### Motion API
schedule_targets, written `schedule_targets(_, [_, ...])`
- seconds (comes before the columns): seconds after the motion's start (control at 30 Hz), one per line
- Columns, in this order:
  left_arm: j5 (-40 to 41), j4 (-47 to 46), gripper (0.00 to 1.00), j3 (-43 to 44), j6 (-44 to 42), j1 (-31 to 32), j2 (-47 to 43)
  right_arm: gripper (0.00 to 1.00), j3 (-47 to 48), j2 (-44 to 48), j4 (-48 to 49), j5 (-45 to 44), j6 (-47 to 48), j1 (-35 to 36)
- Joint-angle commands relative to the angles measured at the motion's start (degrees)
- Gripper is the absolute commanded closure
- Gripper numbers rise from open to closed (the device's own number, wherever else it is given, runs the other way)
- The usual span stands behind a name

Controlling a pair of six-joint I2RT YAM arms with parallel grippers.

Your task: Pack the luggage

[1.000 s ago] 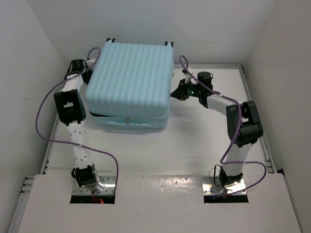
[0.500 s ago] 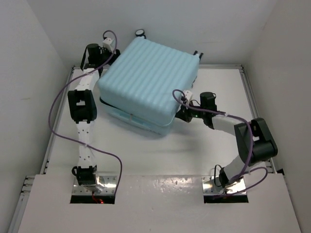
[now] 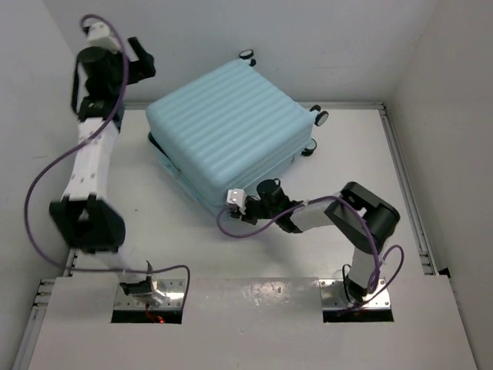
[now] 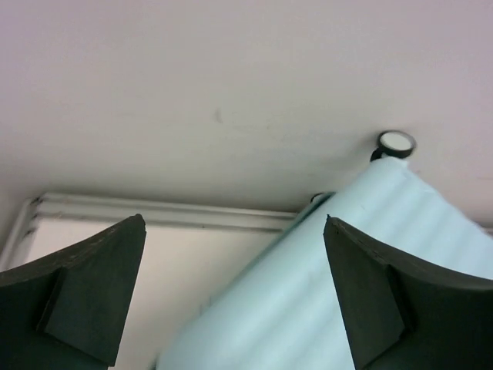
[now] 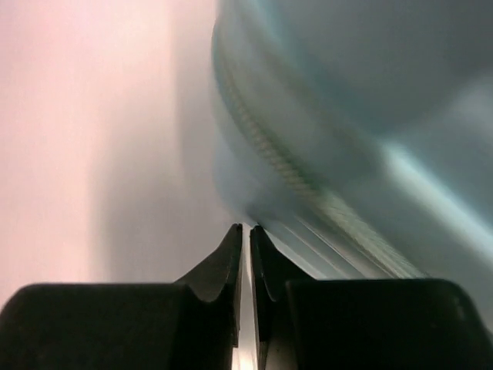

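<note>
With the luggage [image 3: 227, 131] skewed far-centre on the counter [image 3: 231, 258] and our left tool [image 4: 234, 225] spread, we fear our right tool [image 5: 246, 231], pressed together at its near corner and seemingly empty, may skid and shove it.

- White links [image 3: 88, 166] and black joint housings [image 3: 86, 223] on both arms.
- Purple cable [image 3: 32, 204] in loose loops along each.
- Silver base plates [image 3: 146, 299].
- Left fingers [image 4: 88, 304]: matte black, broad wedges.
- Right fingers [image 5: 223, 277]: black, slim, tapering.
- White connector block [image 3: 235, 199] at right wrist.
</note>
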State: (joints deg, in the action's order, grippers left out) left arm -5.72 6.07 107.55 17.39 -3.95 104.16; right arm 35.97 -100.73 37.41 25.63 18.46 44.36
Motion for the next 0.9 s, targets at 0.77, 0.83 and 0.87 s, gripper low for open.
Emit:
schedule_targets(0.77, [-0.18,17.67,0.47,-54.72,23.39,-6.34,-30.69,0.60,5.52,37.44,-29.76,-4.63,-25.67,-32.36])
schedule_targets(0.83, [-0.17,15.56,0.47,-54.72,24.88,-5.03,-28.40,0.60,4.73,38.32,-32.03,-2.88,-25.23,-34.77])
schedule_targets(0.87, [-0.17,13.90,0.47,-54.72,25.50,-5.02,-27.79,0.59,4.55,38.41,-32.74,-2.86,-25.23,-37.30])
